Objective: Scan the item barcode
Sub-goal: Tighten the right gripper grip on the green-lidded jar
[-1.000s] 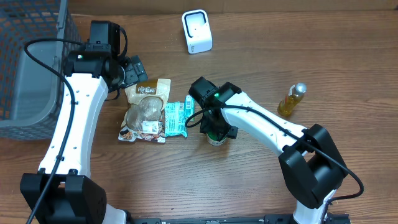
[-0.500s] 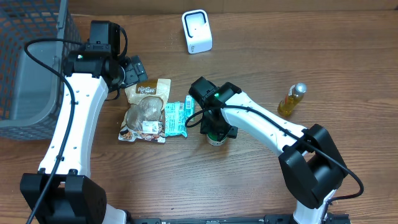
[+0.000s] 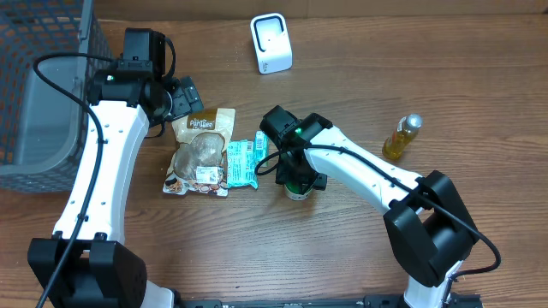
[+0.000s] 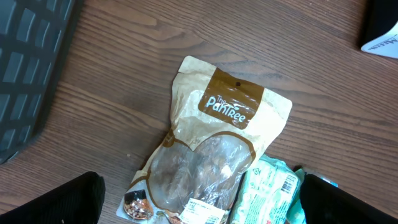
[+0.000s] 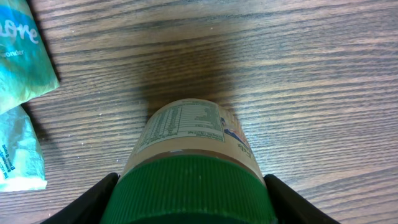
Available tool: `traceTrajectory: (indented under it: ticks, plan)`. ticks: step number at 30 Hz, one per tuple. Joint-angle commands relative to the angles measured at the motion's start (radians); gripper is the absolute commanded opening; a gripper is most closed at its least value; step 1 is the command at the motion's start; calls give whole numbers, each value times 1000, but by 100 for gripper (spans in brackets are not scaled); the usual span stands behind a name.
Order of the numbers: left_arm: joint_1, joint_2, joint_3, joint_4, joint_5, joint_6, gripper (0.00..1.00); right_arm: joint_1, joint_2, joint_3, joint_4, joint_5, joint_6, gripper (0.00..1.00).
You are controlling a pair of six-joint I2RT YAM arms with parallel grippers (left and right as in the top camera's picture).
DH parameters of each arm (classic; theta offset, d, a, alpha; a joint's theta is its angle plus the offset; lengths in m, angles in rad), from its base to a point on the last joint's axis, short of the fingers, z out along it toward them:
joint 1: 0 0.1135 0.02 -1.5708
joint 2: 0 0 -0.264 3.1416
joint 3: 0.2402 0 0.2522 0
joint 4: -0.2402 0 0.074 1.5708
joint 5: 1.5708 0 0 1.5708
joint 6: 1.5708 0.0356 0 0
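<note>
The brown wooden counter (image 3: 479, 77) carries one grey mesh basket (image 3: 34, 103) at far left, one brown windowed snack pouch (image 3: 201, 154), one white boxy scanner (image 3: 271, 43), two teal packets (image 3: 242, 162), one yellow oil bottle (image 3: 401, 137) and one green-lidded jar (image 5: 186, 134). The jar stands upright at centre with the right tool (image 5: 193, 199) clamped on its lid. The scanner lies beyond it, slightly left. The left tool (image 4: 202, 202) hangs released above the pouch.

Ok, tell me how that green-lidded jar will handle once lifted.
The jar looks rigid, so it probably won't deform in the right claw. Its ribbed green lid should resist slipping. Being round, it would likely roll if laid on its side.
</note>
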Motion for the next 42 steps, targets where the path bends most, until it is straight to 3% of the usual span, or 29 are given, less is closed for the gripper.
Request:
traceTrajectory:
  ticks: [1,23,29,42]
  plan:
    - [-2,-6,12,0,-6,3,100,-3,5,-8,21,-35,-5,61]
    - [-2,-6,12,0,-7,3,100,-3,5,-8,33,-110,-65,45]
    - [-2,-6,12,0,-6,3,100,-3,5,-8,41,-107,-65,47]
    - [-2,-6,12,0,-6,3,100,-3,5,-8,48,-87,-57,63]
